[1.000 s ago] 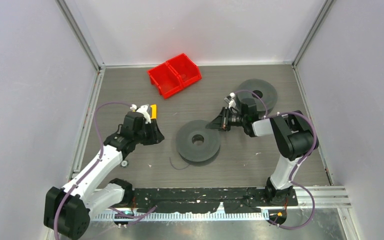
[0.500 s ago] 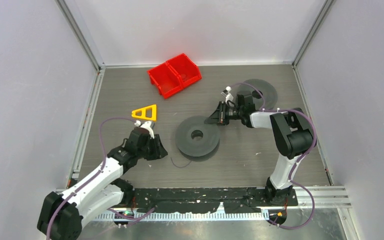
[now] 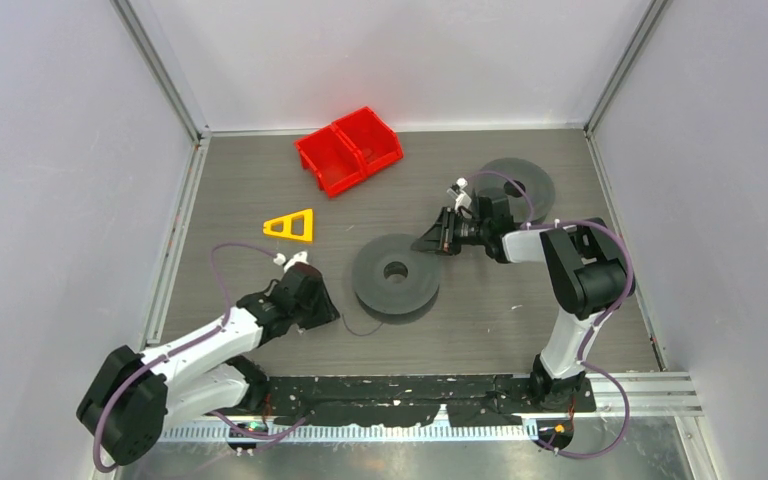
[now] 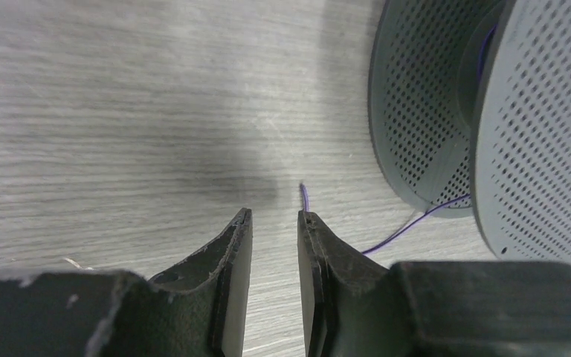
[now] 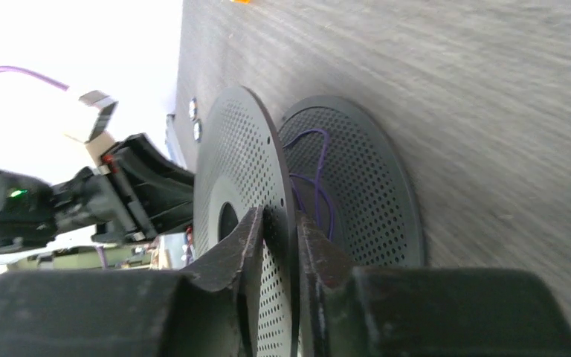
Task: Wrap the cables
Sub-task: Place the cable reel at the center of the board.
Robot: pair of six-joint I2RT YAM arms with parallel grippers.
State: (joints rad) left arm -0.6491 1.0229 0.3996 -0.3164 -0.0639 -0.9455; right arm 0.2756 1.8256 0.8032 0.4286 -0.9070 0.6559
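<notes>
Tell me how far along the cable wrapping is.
Early. Only a few loose loops of the thin purple wire sit inside the spool. The right gripper is part open around the spool's rim; the open left gripper hovers at the wire's loose end on the table. Grabbing and winding that tail remains.

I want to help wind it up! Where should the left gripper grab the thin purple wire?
Pinch the wire near its loose end, which lies on the table just ahead of the open left gripper. Come from above, fingers either side of the strand, away from the spool.
</notes>
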